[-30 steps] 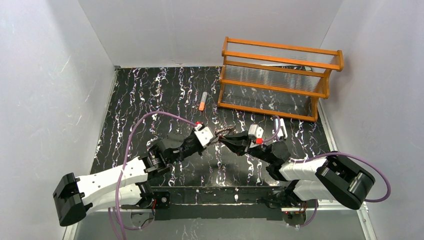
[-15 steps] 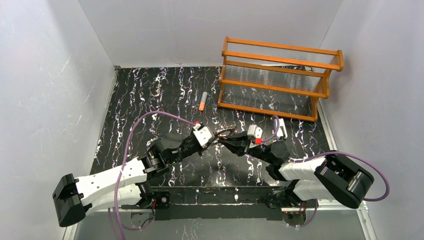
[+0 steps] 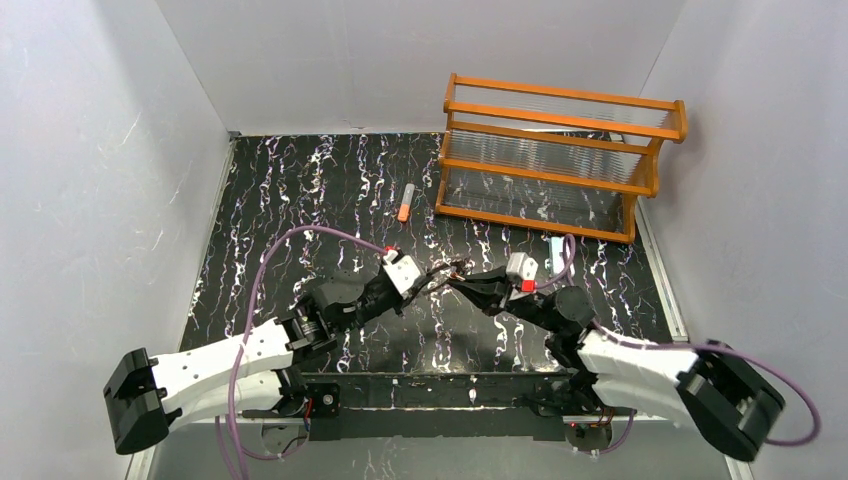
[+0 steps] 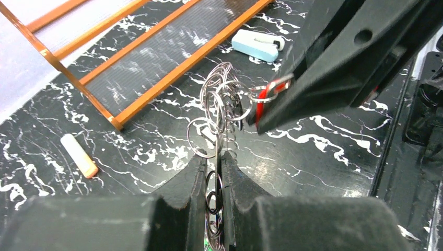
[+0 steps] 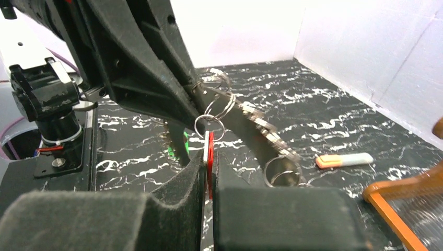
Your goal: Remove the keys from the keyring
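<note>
In the left wrist view my left gripper is shut on the keyring, which stands edge-on between the fingers, with small wire rings bunched above it. In the right wrist view the keyring is a flat toothed metal ring slanting out of the left gripper's jaws. My right gripper is shut on the red key, which hangs from a small wire ring. A green key shows behind it. From above, the two grippers meet tip to tip mid-table. The dark-and-white key is hidden.
An orange wooden rack stands at the back right. An orange-and-grey tube lies left of it. A pale white-blue clip lies behind the right wrist. White walls enclose the black marbled table.
The right jaws have closed tighter on the red key. The right arm has swung its elbow out to the right and lower. The left gripper has drawn slightly left with the keyring.
</note>
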Tool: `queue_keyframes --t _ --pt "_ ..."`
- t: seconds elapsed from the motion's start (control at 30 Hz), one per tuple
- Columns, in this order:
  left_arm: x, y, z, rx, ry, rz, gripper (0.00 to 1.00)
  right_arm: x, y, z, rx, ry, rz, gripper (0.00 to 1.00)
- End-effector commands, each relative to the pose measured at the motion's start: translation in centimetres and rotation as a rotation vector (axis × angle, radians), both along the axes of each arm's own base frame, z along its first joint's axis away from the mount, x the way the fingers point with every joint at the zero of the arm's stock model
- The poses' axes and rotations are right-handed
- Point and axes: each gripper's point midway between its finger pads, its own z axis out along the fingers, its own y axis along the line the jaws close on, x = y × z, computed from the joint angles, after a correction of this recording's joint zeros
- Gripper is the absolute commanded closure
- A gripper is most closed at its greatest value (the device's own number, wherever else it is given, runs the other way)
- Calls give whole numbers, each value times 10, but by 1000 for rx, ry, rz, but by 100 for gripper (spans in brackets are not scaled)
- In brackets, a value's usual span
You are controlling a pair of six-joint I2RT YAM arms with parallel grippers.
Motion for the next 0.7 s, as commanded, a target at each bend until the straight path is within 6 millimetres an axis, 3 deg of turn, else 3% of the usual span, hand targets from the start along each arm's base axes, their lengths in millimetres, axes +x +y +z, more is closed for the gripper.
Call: queue_keyframes --t 0.0,0.3,0.67 --pt "9 10 13 -101 -2 89 100 10 -9 -15 -165 52 -73 99" --pt "-17 3 -46 -87 145 -15 100 17 -20 -2 -415 194 -119 99" --pt "-41 -6 -88 -97 182 -152 100 5 -12 3 -659 420 -17 99"
